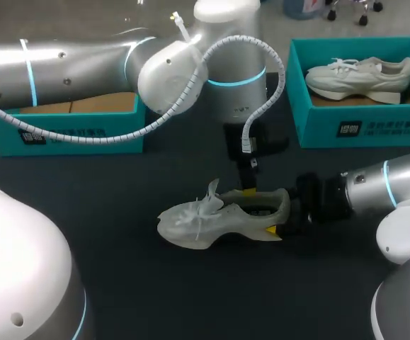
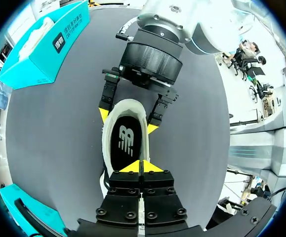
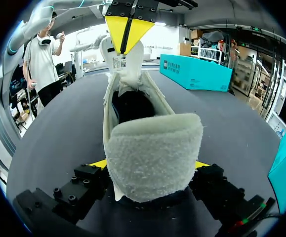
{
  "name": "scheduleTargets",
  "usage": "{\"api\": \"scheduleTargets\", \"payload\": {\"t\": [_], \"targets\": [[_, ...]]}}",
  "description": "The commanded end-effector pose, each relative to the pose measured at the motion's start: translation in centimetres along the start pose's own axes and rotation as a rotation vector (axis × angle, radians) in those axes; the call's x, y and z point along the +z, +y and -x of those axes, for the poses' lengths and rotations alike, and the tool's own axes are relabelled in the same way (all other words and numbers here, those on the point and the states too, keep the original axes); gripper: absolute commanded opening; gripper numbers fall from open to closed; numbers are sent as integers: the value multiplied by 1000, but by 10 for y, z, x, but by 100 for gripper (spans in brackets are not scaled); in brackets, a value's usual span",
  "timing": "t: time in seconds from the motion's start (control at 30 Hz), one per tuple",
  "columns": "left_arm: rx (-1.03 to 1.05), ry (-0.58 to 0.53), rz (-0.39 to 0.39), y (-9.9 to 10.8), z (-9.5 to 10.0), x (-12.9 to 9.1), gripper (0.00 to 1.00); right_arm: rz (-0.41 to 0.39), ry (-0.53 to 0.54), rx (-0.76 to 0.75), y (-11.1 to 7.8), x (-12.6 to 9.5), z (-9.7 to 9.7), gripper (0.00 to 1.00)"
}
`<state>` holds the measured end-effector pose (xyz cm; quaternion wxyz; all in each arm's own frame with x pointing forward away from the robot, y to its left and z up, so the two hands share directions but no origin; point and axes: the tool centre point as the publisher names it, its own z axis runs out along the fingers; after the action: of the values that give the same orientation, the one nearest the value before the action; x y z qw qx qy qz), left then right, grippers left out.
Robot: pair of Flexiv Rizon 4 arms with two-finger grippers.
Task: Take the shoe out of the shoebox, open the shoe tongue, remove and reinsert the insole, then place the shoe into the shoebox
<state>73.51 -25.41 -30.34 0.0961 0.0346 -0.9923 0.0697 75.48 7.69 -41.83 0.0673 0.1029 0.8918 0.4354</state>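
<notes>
The right gripper (image 3: 150, 164) clamps the heel of the shoe (image 1: 219, 216) at mid-table (image 1: 120, 283); beyond, the left gripper (image 2: 140, 167), tips closed, pinches the tongue (image 3: 125, 69) upright. Pull too hard, and the tongue could slip free, covering the insole (image 2: 127, 140).

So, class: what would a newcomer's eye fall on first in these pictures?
A pale sneaker lying mid-table, its heel clamped in the right claw while the left claw pinches its tongue from above. Next, its twin inside the teal shoebox at the far right.
</notes>
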Motion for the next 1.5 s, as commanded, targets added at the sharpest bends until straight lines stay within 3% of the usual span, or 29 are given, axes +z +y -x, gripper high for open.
{"api": "scheduleTargets", "payload": {"t": [0.03, 0.23, 0.47, 0.77, 1.5], "targets": [[1, 2, 3, -1, 1, 0, 0, -5, -2, 0, 0, 2, 0, 0], [1, 2, 3, -1, 1, 0, 0, -5, -2, 0, 0, 2, 0, 0], [80, -7, 48, -17, 1, 32, 0, -5, -2, 0, 0, 2, 0, 0], [111, 0, 58, -14, 4, 57, 0, -5, -2, 0, 0, 2, 0, 0], [114, 20, 52, -12, 5, 57, 0, -5, -2, 0, 0, 2, 0, 0]]}}
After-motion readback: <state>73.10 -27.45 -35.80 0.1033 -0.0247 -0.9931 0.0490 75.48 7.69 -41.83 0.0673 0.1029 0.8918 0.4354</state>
